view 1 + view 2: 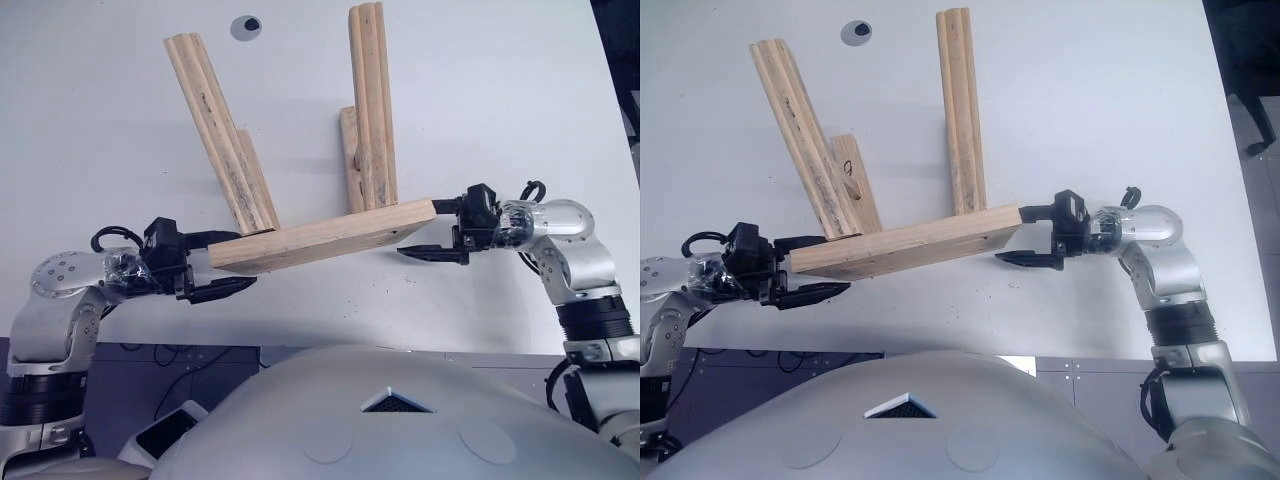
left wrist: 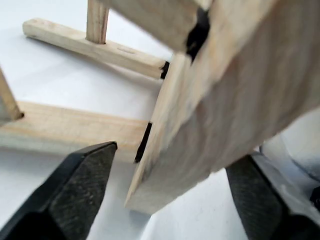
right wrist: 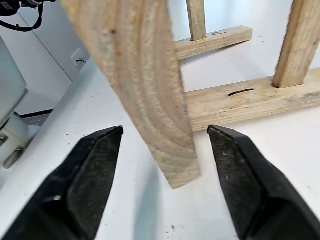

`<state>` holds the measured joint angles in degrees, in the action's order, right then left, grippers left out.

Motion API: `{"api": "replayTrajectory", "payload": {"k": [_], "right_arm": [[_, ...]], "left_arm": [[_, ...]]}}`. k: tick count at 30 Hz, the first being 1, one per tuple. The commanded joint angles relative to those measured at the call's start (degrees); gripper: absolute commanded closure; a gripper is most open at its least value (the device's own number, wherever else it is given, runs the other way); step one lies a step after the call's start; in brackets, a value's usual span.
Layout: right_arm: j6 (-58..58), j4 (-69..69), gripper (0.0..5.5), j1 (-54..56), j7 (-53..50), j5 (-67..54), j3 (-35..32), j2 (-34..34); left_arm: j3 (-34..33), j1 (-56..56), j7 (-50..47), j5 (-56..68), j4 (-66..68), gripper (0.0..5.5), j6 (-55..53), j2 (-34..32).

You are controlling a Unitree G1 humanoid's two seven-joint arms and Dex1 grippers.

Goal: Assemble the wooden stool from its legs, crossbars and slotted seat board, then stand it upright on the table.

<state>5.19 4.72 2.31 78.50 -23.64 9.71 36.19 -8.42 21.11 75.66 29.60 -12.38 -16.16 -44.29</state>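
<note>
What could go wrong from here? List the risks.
The open left gripper and right gripper only straddle the ends of the pale wooden seat board; an off-centre close could let it slip. Tipping it upright might loosen the grooved wooden legs from the board, or scrape them across the white table.

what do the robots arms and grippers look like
The left arm and right arm have rounded silver-grey shells with black ribbed joints lower down. Thin black cables loop out at the black wrists. The left gripper and right gripper each have two matte black fingers, broad at the base and tapering to blunt tips.
</note>
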Motion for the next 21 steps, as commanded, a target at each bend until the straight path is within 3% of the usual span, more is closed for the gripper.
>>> {"api": "replayTrajectory", "payload": {"k": [1, 8, 13, 17, 21], "right_arm": [[-1.51, 0.48, 2.93, 1.44, 0.23, 1.09, 1.04, -1.80], [0.49, -3.87, 3.95, 1.41, 0.47, -0.61, 0.59, -1.45], [9.56, -10.01, 3.99, 1.68, -0.80, -5.89, -3.44, 0.41], [27.40, -18.17, 3.99, 2.08, -4.18, -17.69, -10.53, 5.82], [54.24, -21.03, 3.99, 9.58, -13.74, -35.56, -16.32, 11.32]], "left_arm": [[0.51, -3.33, -1.64, -1.51, 2.37, 2.38, 2.09, 0.61], [-0.20, -2.80, -1.68, 3.01, -1.39, 3.37, -1.20, 0.39], [-2.75, -3.41, -1.03, 8.57, -5.21, 3.61, -8.21, -3.09], [-9.17, -4.22, -1.85, 23.86, -11.71, 3.80, -25.40, -10.47], [-12.22, -14.71, -10.01, 51.75, -8.91, 3.96, -46.61, -20.65]]}}
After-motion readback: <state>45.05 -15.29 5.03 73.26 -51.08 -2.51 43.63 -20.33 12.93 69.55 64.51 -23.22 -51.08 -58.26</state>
